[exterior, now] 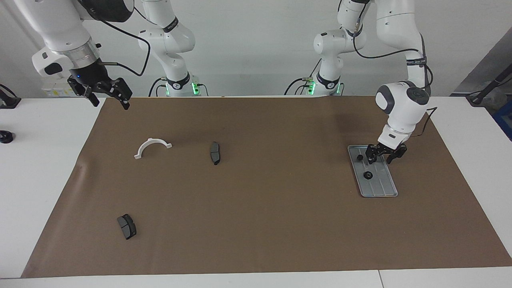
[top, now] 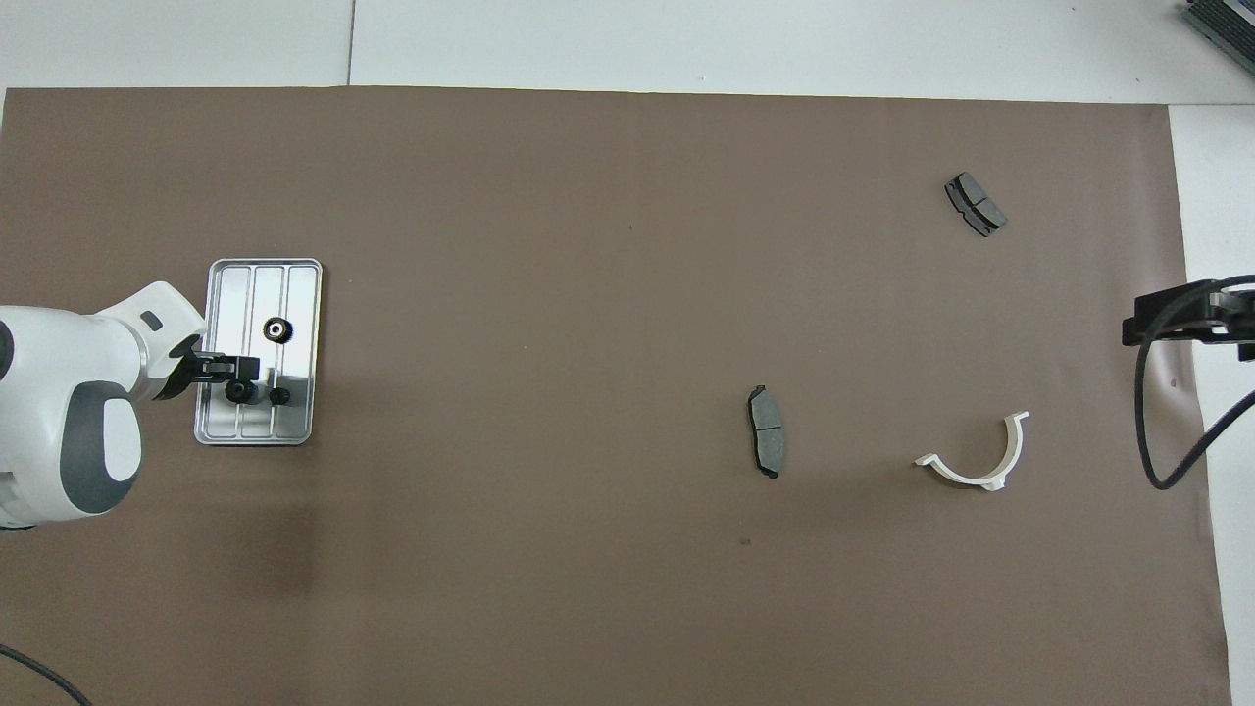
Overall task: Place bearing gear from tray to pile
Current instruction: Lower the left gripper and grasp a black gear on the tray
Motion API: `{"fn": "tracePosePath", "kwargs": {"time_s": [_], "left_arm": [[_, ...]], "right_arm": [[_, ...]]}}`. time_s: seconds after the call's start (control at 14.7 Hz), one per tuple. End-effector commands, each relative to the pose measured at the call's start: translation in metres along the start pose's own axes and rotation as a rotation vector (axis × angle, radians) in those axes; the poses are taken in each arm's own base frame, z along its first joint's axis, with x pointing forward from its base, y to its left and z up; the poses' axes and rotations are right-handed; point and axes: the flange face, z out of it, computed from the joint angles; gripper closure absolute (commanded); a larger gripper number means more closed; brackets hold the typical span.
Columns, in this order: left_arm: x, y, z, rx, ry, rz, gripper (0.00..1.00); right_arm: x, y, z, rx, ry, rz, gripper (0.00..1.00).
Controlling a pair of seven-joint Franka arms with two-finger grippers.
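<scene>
- My left jaws (exterior: 383,157) (top: 257,381) were down over the tray (exterior: 384,188) (top: 299,294), at its end nearer the robots, spread wide w/ nothing between them.
- Tray lay toward the left arm's end of the tabletop (exterior: 256,224) (top: 549,245), roughly midway btwn the near and outer edges.
- Three black gears sat on the tray: two (exterior: 359,157) (top: 279,396) just beside my left jaws, the other (exterior: 367,175) (top: 277,329) nearer the tray's middle.
- My right jaws (exterior: 108,94) (top: 1181,321) waited up in the air over the right arm's edge of the tabletop, open, holding nothing.
- White half-ring (exterior: 152,147) (top: 980,461) and two brake pads (exterior: 215,153) (top: 767,431), (exterior: 127,226) (top: 975,204) lay toward the right arm's end.
</scene>
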Motion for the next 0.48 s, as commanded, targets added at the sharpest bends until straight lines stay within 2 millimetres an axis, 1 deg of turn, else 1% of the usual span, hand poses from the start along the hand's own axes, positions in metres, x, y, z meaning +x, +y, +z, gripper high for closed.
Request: {"fn": "tracePosePath", "kwargs": {"time_s": [0.0, 0.07, 0.2, 0.27, 0.41], "left_arm": [[-0.003, 0.007, -0.004, -0.007, -0.028, 0.017, 0.21], [-0.007, 0.008, -0.001, -0.008, -0.034, 0.014, 0.21], [-0.009, 0.009, 0.0, -0.009, -0.042, 0.013, 0.21], [-0.01, 0.009, 0.0, -0.01, -0.046, 0.011, 0.25], [-0.014, 0.012, 0.001, -0.014, -0.069, 0.013, 0.27]], "right_arm": [[-0.006, 0.001, -0.003, 0.006, -0.002, -0.013, 0.0], [-0.006, 0.001, -0.003, 0.006, -0.002, -0.013, 0.0], [-0.006, 0.0, -0.003, 0.006, -0.002, -0.014, 0.0], [-0.006, 0.001, -0.003, 0.006, -0.002, -0.013, 0.0], [-0.006, 0.001, -0.003, 0.006, -0.002, -0.013, 0.0]]}}
